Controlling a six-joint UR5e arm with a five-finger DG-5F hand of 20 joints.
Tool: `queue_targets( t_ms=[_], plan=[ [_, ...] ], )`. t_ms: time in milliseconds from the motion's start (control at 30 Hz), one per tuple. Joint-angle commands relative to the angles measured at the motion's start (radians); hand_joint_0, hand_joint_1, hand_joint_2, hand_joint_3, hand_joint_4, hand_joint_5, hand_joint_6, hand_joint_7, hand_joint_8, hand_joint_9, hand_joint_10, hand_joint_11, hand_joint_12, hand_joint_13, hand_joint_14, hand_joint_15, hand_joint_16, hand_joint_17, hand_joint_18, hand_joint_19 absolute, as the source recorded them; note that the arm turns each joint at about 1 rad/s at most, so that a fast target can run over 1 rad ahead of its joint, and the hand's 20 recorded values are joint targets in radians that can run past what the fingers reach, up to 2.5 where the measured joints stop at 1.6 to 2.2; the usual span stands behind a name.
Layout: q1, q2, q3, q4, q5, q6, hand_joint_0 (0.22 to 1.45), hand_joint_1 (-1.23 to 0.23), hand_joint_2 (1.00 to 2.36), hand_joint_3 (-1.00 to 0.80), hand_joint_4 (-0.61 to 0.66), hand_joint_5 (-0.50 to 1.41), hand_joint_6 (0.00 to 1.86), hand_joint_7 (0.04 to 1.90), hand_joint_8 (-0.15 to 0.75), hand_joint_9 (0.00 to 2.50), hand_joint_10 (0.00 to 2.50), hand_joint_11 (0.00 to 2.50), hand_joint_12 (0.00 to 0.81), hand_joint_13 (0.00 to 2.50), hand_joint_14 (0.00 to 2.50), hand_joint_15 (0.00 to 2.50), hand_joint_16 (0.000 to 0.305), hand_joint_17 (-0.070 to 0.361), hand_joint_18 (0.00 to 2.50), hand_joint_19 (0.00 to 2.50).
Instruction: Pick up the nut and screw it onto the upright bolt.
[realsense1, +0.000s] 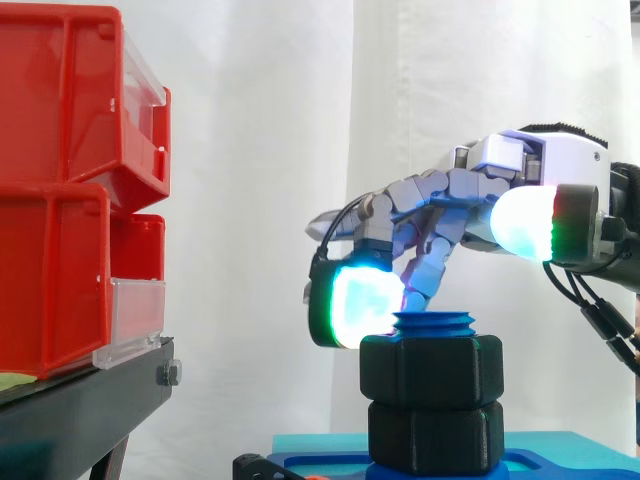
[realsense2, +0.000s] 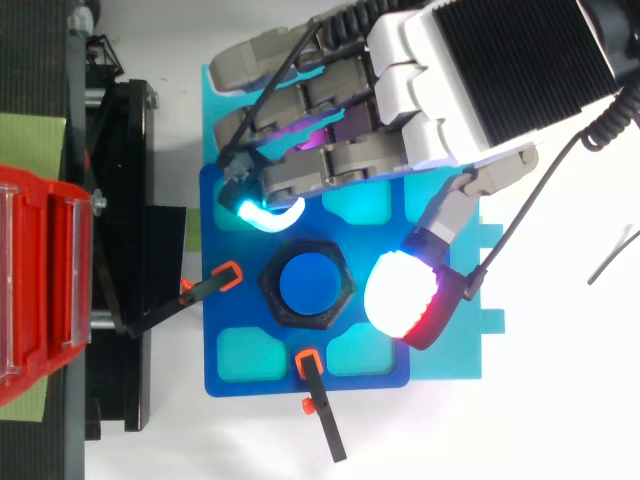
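The upper black hex nut (realsense1: 432, 372) sits near the top of the upright blue bolt (realsense2: 307, 283), likely light, rigid plastic best pinched across opposite flats, while the hand (realsense2: 440, 110) straddles it, fingers spread, gripping nothing.

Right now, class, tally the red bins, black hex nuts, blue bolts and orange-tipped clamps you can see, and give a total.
Red bins: 2
Black hex nuts: 2
Blue bolt: 1
Orange-tipped clamps: 2
Total: 7
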Motion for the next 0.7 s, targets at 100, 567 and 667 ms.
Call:
queue_targets(
  t_ms=[100, 567, 667],
  plan=[
    [0.009, 0.000, 0.003, 0.006, 0.003, -0.002, 0.52, -0.12, 1.00, -0.50, 0.23, -0.08, 0.50, 0.75, 0.224, 1.04, 0.00, 0.00, 0.234, 0.56, 0.00, 0.00, 0.023, 0.053, 0.20, 0.00],
    [0.049, -0.002, -0.014, 0.009, 0.051, -0.003, 0.51, -0.10, 1.00, -0.50, 0.22, -0.10, 0.50, 0.67, 0.211, 0.89, 0.00, 0.00, 0.254, 0.48, 0.00, 0.00, 0.027, 0.062, 0.13, 0.00],
    [0.052, -0.002, -0.041, 0.046, 0.062, 0.000, 0.51, -0.10, 1.00, -0.50, 0.23, -0.09, 0.50, 0.68, 0.210, 0.88, 0.00, 0.00, 0.255, 0.48, 0.00, 0.00, 0.027, 0.062, 0.12, 0.00]
  ],
)
